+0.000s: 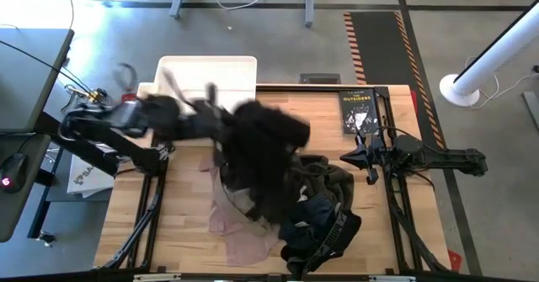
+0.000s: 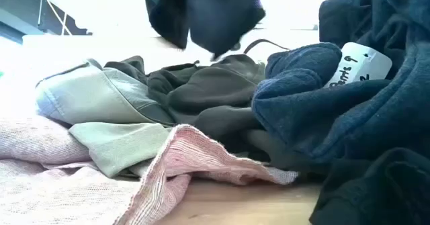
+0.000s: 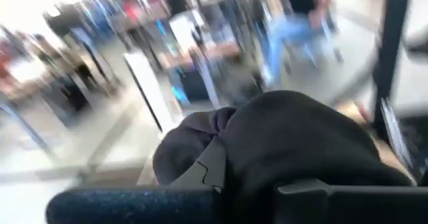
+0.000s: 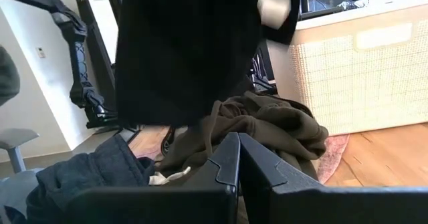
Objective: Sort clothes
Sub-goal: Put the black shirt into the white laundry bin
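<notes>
Wooden table (image 1: 185,231) on a grey floor; hazard-striped mat at upper right of the high view, white bin (image 1: 210,71) at the table's upper-left edge, black book (image 1: 360,110) at upper right. Left wrist view shows a blurred room beyond, with a seated person.

Clothes: heap at lower centre of the high view — pale pink garment (image 1: 240,227) lowest left, olive-brown garment (image 1: 324,181) middle, dark navy garment with lettered band (image 1: 333,231) at the bottom edge. Low view shows a navy garment (image 2: 322,97) with a tag, at right.

Left gripper (image 1: 221,118) is centre-left, fingers pinching a black garment (image 1: 265,160) that hangs above the heap, clear of it in the low view. Right gripper (image 1: 364,157) waits at right of the heap, fingers pressed together, holding nothing.

Step in hand, by my reading: carrying the black piece off, perhaps to the bin. Do it well: lift high enough that the trailing hem clears the olive piece; keep the pinch firm; move steadily so the cloth doesn't swing and snag.
</notes>
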Robot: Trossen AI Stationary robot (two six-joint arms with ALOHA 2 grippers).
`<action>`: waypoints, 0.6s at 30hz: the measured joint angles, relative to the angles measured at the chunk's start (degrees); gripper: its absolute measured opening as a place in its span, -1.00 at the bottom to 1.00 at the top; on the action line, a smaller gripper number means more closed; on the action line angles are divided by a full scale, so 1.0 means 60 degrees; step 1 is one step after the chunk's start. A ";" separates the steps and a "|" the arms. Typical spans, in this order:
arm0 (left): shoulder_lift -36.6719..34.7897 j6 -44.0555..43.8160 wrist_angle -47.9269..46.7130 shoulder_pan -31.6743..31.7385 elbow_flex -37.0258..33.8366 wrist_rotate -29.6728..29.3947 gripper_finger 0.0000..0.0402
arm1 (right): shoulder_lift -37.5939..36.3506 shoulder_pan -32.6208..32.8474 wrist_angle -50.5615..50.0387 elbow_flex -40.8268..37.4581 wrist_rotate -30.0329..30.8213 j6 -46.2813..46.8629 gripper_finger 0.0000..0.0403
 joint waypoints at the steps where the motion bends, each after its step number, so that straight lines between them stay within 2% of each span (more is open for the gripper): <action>1: -0.0273 0.0399 0.0361 0.0004 0.0000 -0.0299 -0.90 | 0.0000 0.0000 0.0000 -0.0002 0.0002 -0.0003 -1.00; 4: -0.1022 0.2199 0.1694 0.0010 0.0000 -0.1617 -0.90 | 0.0000 0.0004 0.0000 0.0002 0.0002 0.0000 -1.00; 7: -0.1493 0.4918 0.3430 0.0178 0.0014 -0.2843 -0.90 | 0.0000 0.0004 -0.0004 0.0002 0.0002 0.0000 -1.00; 9: -0.1668 0.6627 0.4450 0.0447 0.0015 -0.3383 -0.90 | 0.0000 0.0004 -0.0002 0.0000 0.0002 0.0000 -1.00; 11: -0.1783 0.7673 0.4996 0.0858 0.0015 -0.3738 -0.90 | 0.0000 0.0001 -0.0001 0.0001 0.0002 0.0000 -1.00; 15: -0.1874 0.8074 0.4447 0.2004 0.0015 -0.4234 -0.90 | 0.0000 0.0003 0.0000 0.0002 0.0002 0.0000 -1.00; 18: -0.1810 0.6991 0.2752 0.3021 0.0015 -0.4220 -0.90 | 0.0000 0.0003 0.0000 -0.0001 0.0001 0.0000 -1.00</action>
